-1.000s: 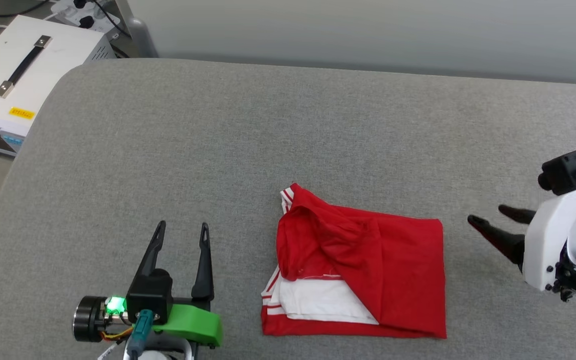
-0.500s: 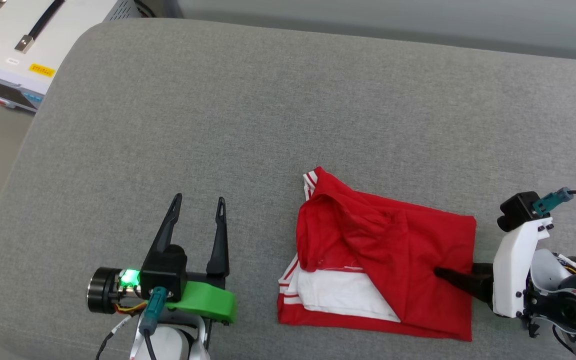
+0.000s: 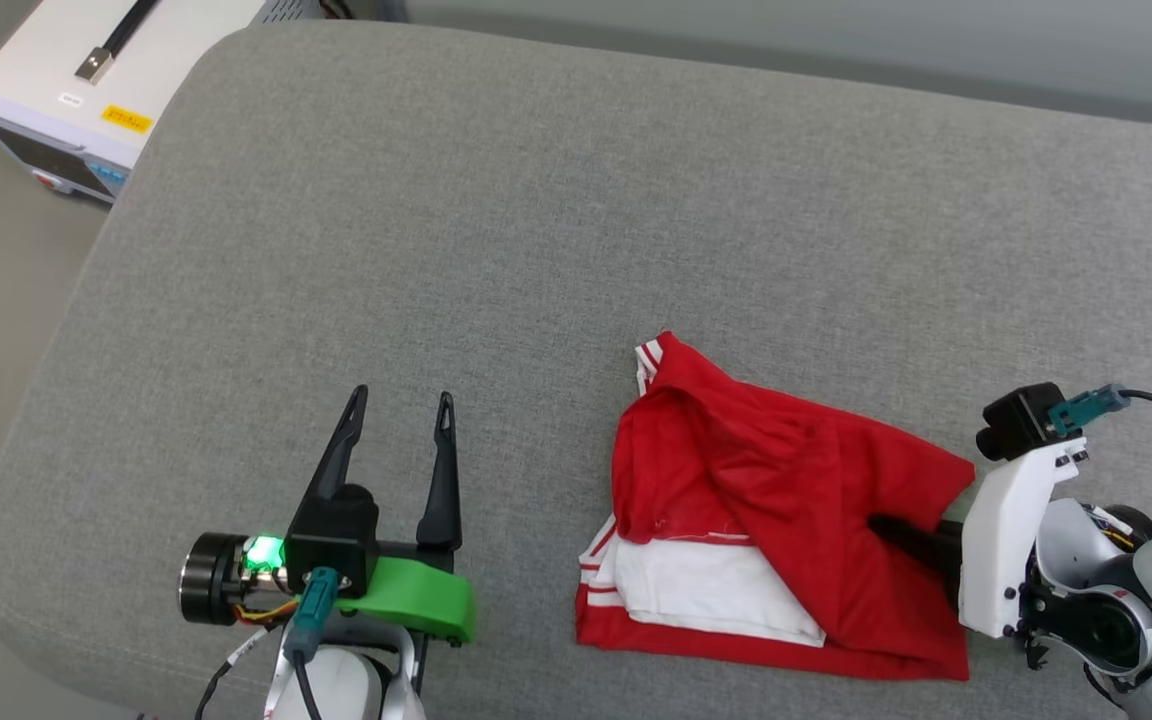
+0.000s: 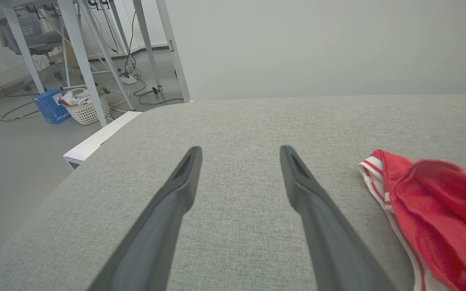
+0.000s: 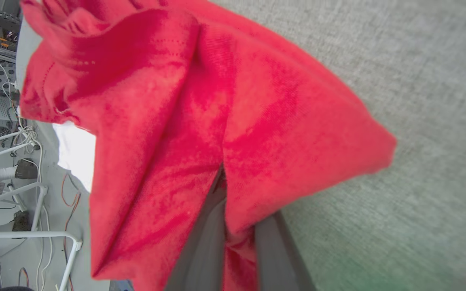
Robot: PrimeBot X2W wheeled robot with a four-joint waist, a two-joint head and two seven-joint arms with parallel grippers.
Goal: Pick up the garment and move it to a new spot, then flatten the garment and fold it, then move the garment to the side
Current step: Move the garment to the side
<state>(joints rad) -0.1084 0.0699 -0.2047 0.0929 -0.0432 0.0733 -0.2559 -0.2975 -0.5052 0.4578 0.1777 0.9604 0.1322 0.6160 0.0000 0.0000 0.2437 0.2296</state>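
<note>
Right gripper (image 3: 884, 524) pinches folded shirt (image 3: 756, 480) at its right edge, fabric raised. Left gripper (image 3: 403, 394) spread wide over grey pad (image 3: 536, 250).

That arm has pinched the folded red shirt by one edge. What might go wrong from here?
The right gripper holds the garment by its right edge alone, so dragging it may undo the fold; layers bunch around the fingers. The thin pinch might also slip. The left gripper is open and apart, giving no support.
</note>
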